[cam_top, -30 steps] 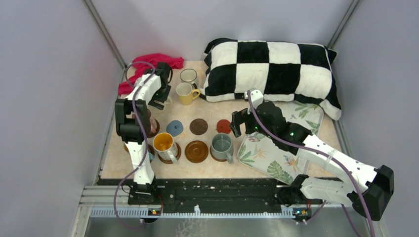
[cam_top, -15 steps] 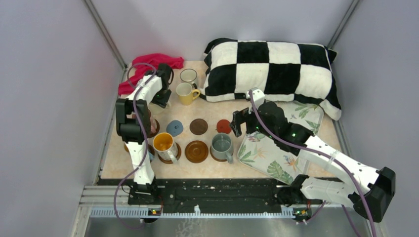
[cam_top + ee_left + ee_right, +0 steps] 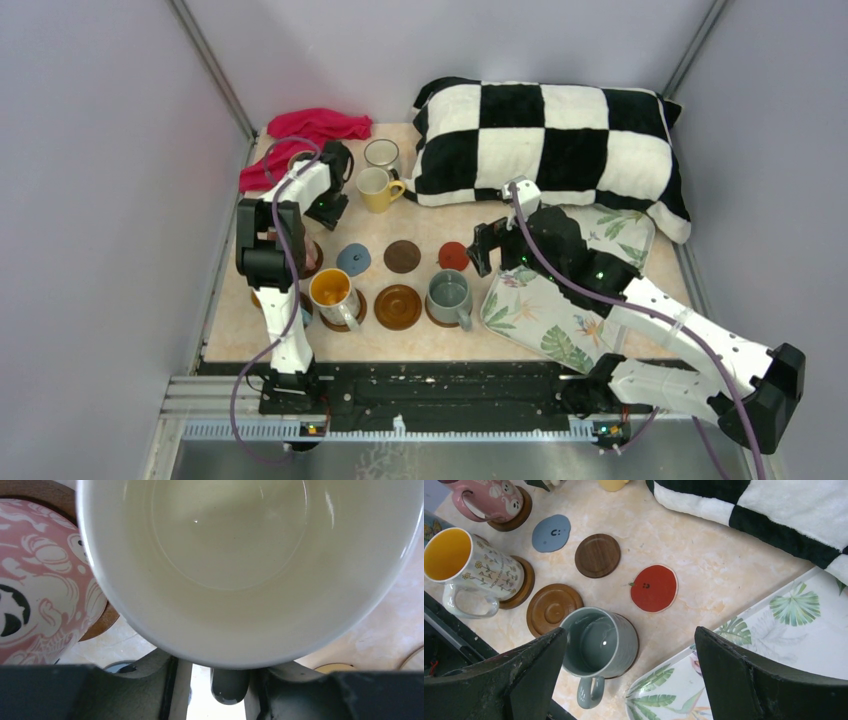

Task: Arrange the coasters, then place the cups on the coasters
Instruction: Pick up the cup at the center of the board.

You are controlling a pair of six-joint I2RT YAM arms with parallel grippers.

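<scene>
In the left wrist view a cream-white cup (image 3: 250, 555) fills the frame. Its dark handle (image 3: 230, 685) sits between my left gripper's (image 3: 220, 680) narrowed fingers, tight against the right finger, with a thin gap on the left. Seen from above, that gripper (image 3: 328, 200) is at the back left beside a yellow cup (image 3: 377, 189). My right gripper (image 3: 630, 645) hangs wide open and empty above a grey cup (image 3: 596, 642) standing on a coaster. Bare coasters are laid out: blue-grey (image 3: 353, 259), brown (image 3: 402, 256), red (image 3: 453, 255) and amber (image 3: 398, 306). A floral cup (image 3: 331, 292) and a pink mug (image 3: 35, 595) each stand on a coaster.
A leaf-print tray (image 3: 560, 300) lies at the right under my right arm. A checkered pillow (image 3: 550, 140) fills the back right. A red cloth (image 3: 305, 130) lies in the back left corner, and a metal cup (image 3: 381, 155) stands behind the yellow one.
My left gripper has moved only slightly at the back left, and its fingers have narrowed. The right arm has hardly shifted.
</scene>
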